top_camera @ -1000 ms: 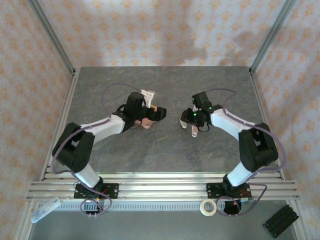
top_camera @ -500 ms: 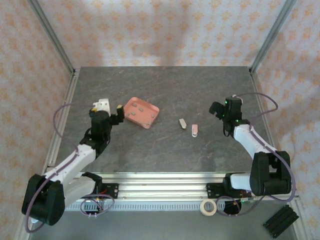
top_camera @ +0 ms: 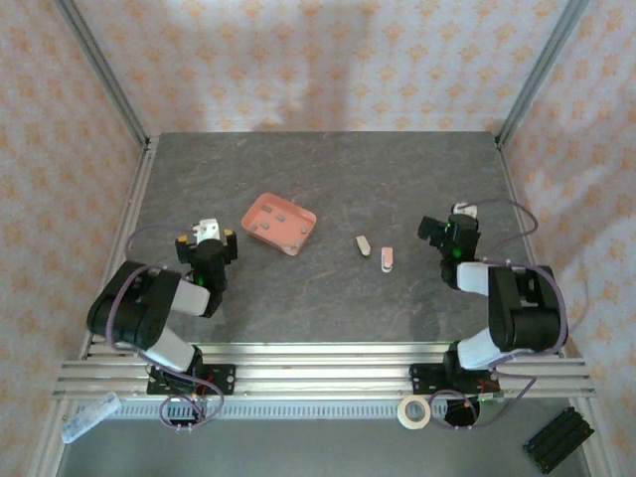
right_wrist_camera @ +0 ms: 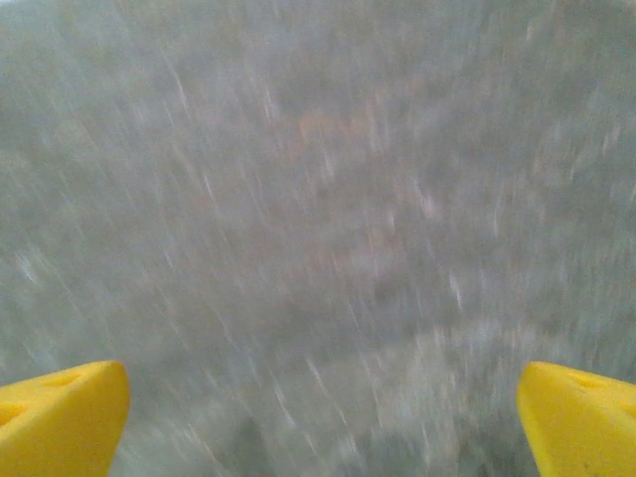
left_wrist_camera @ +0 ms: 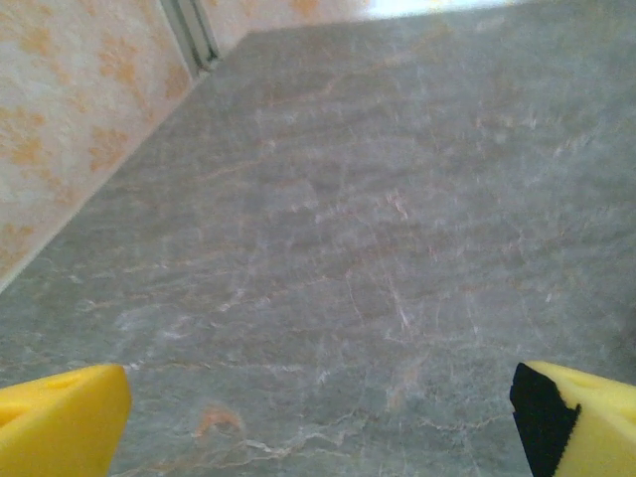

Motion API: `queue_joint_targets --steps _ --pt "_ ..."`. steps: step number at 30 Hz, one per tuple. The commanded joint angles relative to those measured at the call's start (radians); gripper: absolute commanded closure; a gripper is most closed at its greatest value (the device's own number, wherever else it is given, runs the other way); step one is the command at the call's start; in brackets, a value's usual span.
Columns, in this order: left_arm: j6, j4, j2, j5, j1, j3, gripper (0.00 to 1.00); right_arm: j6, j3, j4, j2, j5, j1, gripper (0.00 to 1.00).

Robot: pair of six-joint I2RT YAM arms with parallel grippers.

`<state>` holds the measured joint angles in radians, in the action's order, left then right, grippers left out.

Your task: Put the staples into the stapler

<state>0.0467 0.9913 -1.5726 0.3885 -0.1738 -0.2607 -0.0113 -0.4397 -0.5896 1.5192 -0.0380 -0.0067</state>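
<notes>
Several tiny grey staples [top_camera: 279, 212] lie in the salmon-pink tray [top_camera: 260, 206] left of the table's middle. The small pink-and-white stapler [top_camera: 387, 258] lies right of centre, with a pale grey piece [top_camera: 364, 244] just to its left. My left gripper [top_camera: 208, 238] is folded back at the left, just left of the tray, open and holding nothing. In the left wrist view its yellow fingertips [left_wrist_camera: 60, 417] stand wide apart over bare table. My right gripper [top_camera: 447, 227] sits right of the stapler, also open and holding nothing; the right wrist view is blurred, with the yellow fingertips [right_wrist_camera: 576, 417] far apart.
The grey stone table [top_camera: 328, 298] has metal posts at its back corners and patterned walls around it. A rail runs along the near edge. A tape roll [top_camera: 413, 411], a black block [top_camera: 558, 438] and a clear tube [top_camera: 89, 415] lie below the rail.
Both arms have pulled back from the middle of the table toward their own sides and folded low. Both grippers have opened wide. The tray and the stapler now lie uncovered.
</notes>
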Motion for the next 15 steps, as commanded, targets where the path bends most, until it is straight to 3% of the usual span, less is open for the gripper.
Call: queue_joint_targets --steps 1,3,5,8,15 --pt "-0.035 0.012 0.066 -0.029 0.042 -0.048 0.0 0.045 0.023 -0.199 0.009 0.01 0.002 0.01" --pt "-0.076 -0.007 0.032 -0.135 0.129 -0.086 0.0 0.048 0.018 -0.188 0.005 0.015 0.005 0.01" --pt "-0.072 -0.127 0.056 -0.132 0.115 -0.12 0.0 0.05 0.015 -0.17 -0.002 0.018 0.007 0.01" --pt "-0.066 -0.043 0.036 -0.137 0.118 -0.097 0.0 0.05 0.017 -0.177 0.0 0.021 0.009 0.01" --pt "-0.06 -0.072 0.04 -0.145 0.116 -0.107 0.0 0.051 0.016 -0.177 0.001 0.021 0.009 0.01"
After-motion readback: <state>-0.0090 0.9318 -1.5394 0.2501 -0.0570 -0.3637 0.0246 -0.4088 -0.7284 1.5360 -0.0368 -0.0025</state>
